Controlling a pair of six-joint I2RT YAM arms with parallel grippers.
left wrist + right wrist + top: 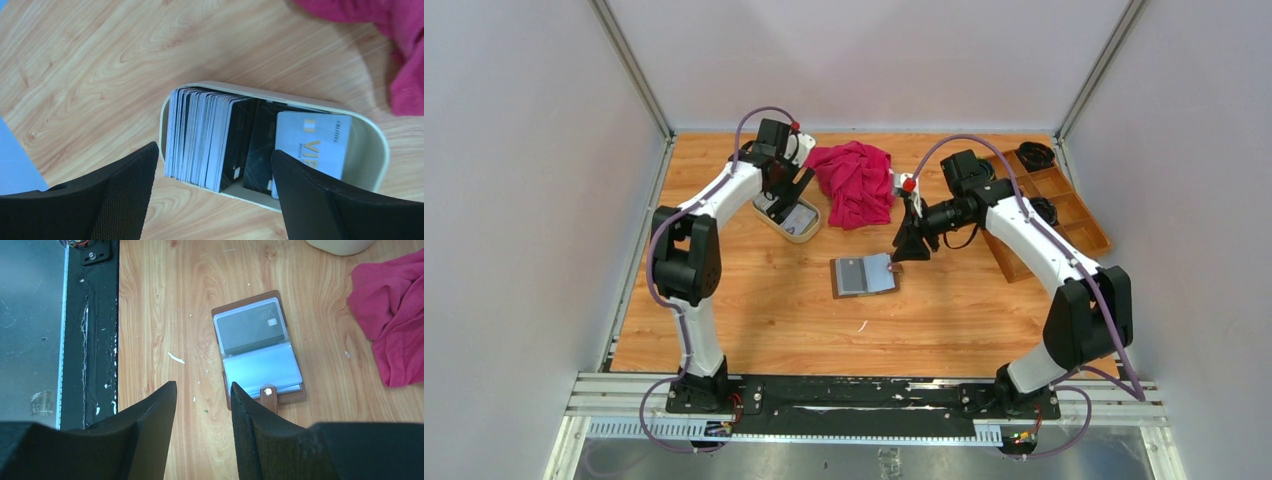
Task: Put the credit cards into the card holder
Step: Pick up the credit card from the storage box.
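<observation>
Card holder (865,275) lies open mid-table, one card in its left page. My right pincer (897,262) is at its right edge. Dish (372,137) is back-left, credit cards (200,137) standing in it, my left pincer (786,200) above. Cloth (854,180) lies right of the dish, tray (1007,255) far right.

red cloth (856,182), beige dish (364,150), wooden tray (1084,235)

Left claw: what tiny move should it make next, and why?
Probably dip down and pinch one card. The left claw hangs open over the credit cards standing in the dish, holding nothing, and the card holder lies open with a sleeve that looks empty.
</observation>
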